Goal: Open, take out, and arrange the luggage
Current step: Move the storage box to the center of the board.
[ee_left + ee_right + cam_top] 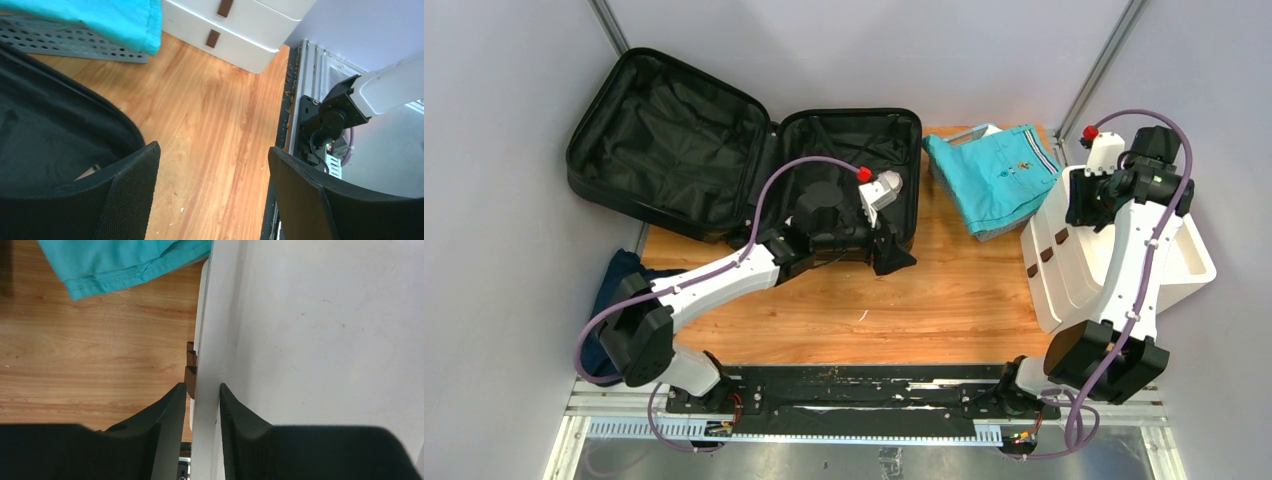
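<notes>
The large black hard-shell suitcase is laid open at the far left of the wooden table. The left gripper is held wide apart and empty beside its near rim. The right gripper is set astride a wall of the white plastic drawer unit; whether it is clamped cannot be told.

My large black hard-shell suitcase is black throughout, shell and fabric lining alike. The folded turquoise cotton garment is one flat colour apart from a small emblem and striped trim at one edge. The pale grey perforated plastic basket is dotted with rows of round holes. The white stacked plastic drawer unit has brown handles. The orange-brown wooden table top shows streaky grain. My left pincer is black with fine mesh-patterned pads, and my right pincer is plain black. My left arm and right arm are white with black joints.
</notes>
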{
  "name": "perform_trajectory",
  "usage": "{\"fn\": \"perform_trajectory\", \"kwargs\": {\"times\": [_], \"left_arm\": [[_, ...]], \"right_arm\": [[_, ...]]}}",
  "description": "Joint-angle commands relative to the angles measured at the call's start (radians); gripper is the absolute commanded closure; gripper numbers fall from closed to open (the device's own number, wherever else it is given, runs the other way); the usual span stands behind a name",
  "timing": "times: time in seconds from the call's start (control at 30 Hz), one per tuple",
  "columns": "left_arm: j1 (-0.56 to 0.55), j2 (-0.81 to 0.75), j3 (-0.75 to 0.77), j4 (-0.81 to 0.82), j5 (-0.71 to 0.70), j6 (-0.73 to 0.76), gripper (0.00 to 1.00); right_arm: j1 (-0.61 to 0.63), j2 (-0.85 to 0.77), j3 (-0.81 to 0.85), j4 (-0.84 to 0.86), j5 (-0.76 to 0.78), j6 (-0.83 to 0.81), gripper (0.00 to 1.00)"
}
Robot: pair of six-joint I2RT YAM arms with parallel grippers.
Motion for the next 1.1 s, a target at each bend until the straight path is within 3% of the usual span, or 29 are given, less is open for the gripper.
{"fn": "perform_trajectory", "kwargs": {"times": [0.0, 0.07, 0.17, 0.23, 0.33, 0.6, 0.83, 1.07], "left_arm": [[-0.033, 0.023, 0.033, 0.043, 0.015, 0.032, 0.18], [-0.041, 0.03, 0.039, 0.044, 0.013, 0.031, 0.18], [-0.053, 0.039, 0.045, 0.045, 0.005, 0.031, 0.18], [-0.064, 0.04, 0.047, 0.044, -0.005, 0.032, 0.18], [-0.083, 0.046, 0.053, 0.044, -0.016, 0.041, 0.19], [-0.168, 0.131, 0.084, 0.165, 0.022, 0.076, 0.2], [-0.249, 0.283, 0.226, 0.243, 0.043, 0.131, 0.2], [-0.304, 0.437, 0.301, 0.323, -0.039, 0.223, 0.25]], "right_arm": [[-0.009, -0.01, -0.069, -0.105, 0.06, -0.024, 0.65], [-0.008, -0.014, -0.078, -0.11, 0.088, -0.037, 0.67], [-0.007, -0.02, -0.092, -0.133, 0.085, -0.046, 0.81], [-0.007, -0.03, -0.095, -0.15, 0.054, -0.049, 0.93], [-0.005, -0.05, -0.075, -0.175, -0.036, -0.027, 1.0], [0.025, -0.101, -0.026, -0.269, -0.199, 0.048, 1.0], [0.057, -0.141, -0.051, -0.277, -0.302, 0.131, 1.0], [0.13, -0.189, -0.136, -0.234, -0.333, 0.19, 1.0]]}}
